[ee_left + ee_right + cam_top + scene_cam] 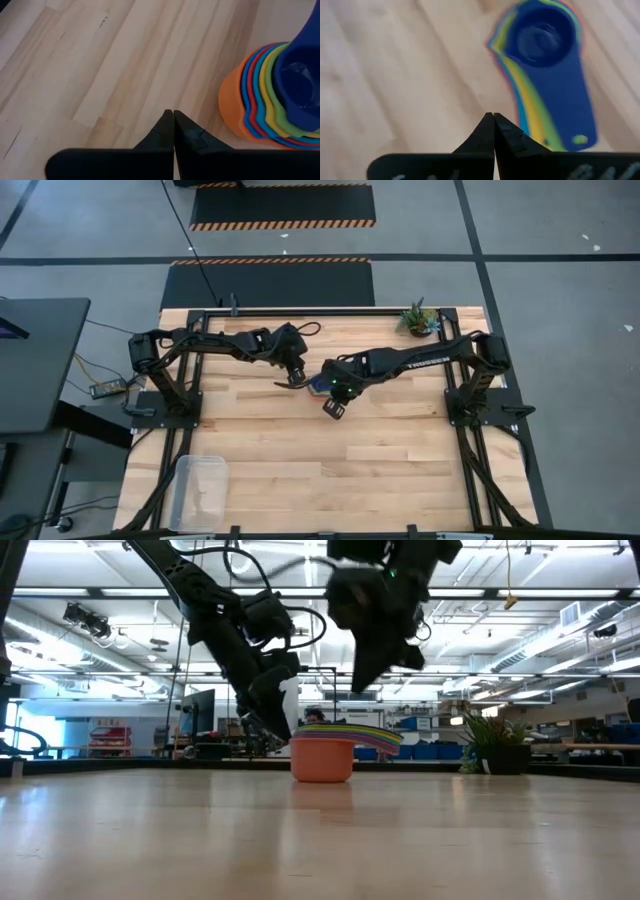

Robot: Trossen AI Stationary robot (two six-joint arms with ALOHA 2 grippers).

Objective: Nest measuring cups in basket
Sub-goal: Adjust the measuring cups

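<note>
Measuring cups [325, 752]: nested in one stack, standing upright on the worktop [380, 450] near its middle, toward the far edge. The low view shows an orange cup outermost at the base, with the handles fanned out to one side above it. The left wrist view shows layered rims of orange, red, blue, green and yellow, with a dark blue cup innermost. The right wrist view shows the dark blue cup on top, its long flat handle lying over the other handles.

Basket [200, 492]: clear bin at the near left corner of the worktop, well apart from the stack. No cup is seen in it.

Left gripper [295, 377]: low over the worktop just beside the stack, on its left in the high view. Fingers [165, 132] pressed together tip to tip, holding nothing; not touching the cups.

Right gripper [334, 408]: raised above the worktop, near the stack on its near side. Fingers [487, 131] closed against each other, holding nothing; the stack lies ahead of them, apart.

Worktop: pale wood planks, arm bases mounted at left and right edges.

Plant [419, 319]: small green potted plant at the far edge of the worktop, right of centre.

Side desk [35, 360]: dark surface left of the worktop.

Floor mats [283, 206]: dark, with striped edges, beyond the worktop.
</note>
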